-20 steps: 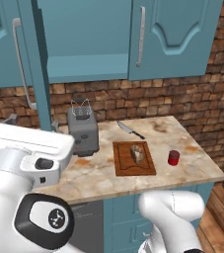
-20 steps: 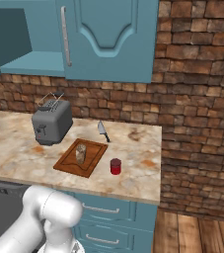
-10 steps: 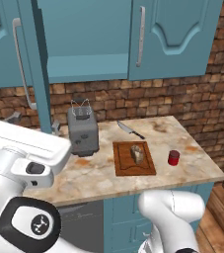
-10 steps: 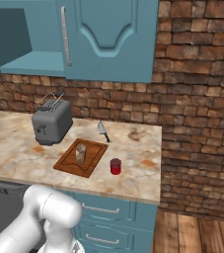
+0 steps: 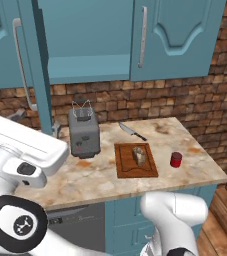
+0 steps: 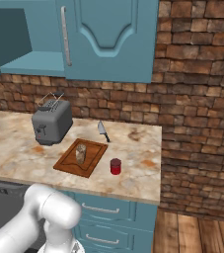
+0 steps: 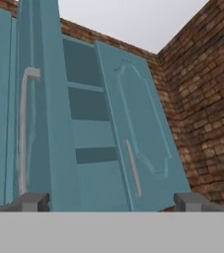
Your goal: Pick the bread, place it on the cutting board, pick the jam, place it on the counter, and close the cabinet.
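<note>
The bread (image 5: 139, 155) (image 6: 81, 153) stands on the cutting board (image 5: 127, 170) (image 6: 66, 164). To the board's right, the red jam (image 5: 175, 159) (image 6: 115, 166) stands on the counter (image 5: 190, 147) (image 6: 138, 148). Above, the cabinet (image 5: 85, 45) (image 6: 32, 62) (image 7: 89, 123) has its left door swung out edge-on (image 5: 39, 75) (image 7: 49, 123), while the right door (image 5: 175, 35) (image 7: 138, 133) is shut. My gripper (image 7: 111, 202) is open and empty. It is raised and points up at the open door, whose grey bar handle (image 7: 23, 133) lies toward the left fingertip (image 7: 32, 201).
A grey toaster (image 5: 83, 132) (image 6: 52, 123) stands left of the board. A knife (image 5: 131, 131) (image 6: 102, 131) lies behind the board near the brick wall (image 5: 185, 95). My white arm (image 5: 20, 150) fills the lower left of the left base view.
The arm's white links have shifted slightly in the left base view. The bread, the jam and the cabinet doors have not moved.
</note>
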